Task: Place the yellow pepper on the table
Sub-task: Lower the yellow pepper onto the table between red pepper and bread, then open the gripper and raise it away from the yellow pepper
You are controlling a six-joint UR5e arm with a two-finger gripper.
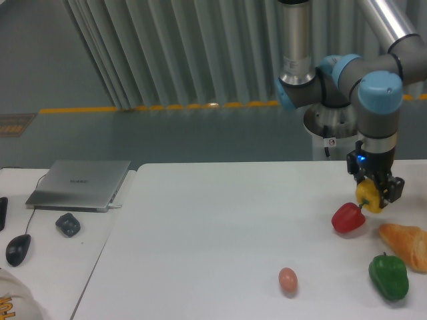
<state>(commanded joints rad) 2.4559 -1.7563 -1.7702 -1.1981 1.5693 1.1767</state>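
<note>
Your gripper [375, 193] is at the right side of the scene, pointing straight down from the arm's wrist, and it is clamped on the yellow pepper [367, 196], which sits between the dark fingers with its yellow body showing on the left of them. You can see the pepper held over the white tabletop [213, 227], near its right edge; whether its underside touches the surface cannot be told from this angle. Directly below and to the left of it lies the red pepper [348, 218], so close in the view that its stem end seems to meet the yellow one, though you cannot be sure whether they touch. To the right of the red pepper, at the edge of the view, rests a golden-brown croissant [407, 244], and in front of that stands the dark green pepper [389, 276]. Further left on the tabletop, well apart from the peppers, lies a small pinkish egg [287, 279]. On the separate smaller desk [93, 230] at the left you have a closed silver laptop [80, 185], a small dark grey lump [67, 224] just in front of it, and a black computer mouse [18, 249] near the left edge.
</note>
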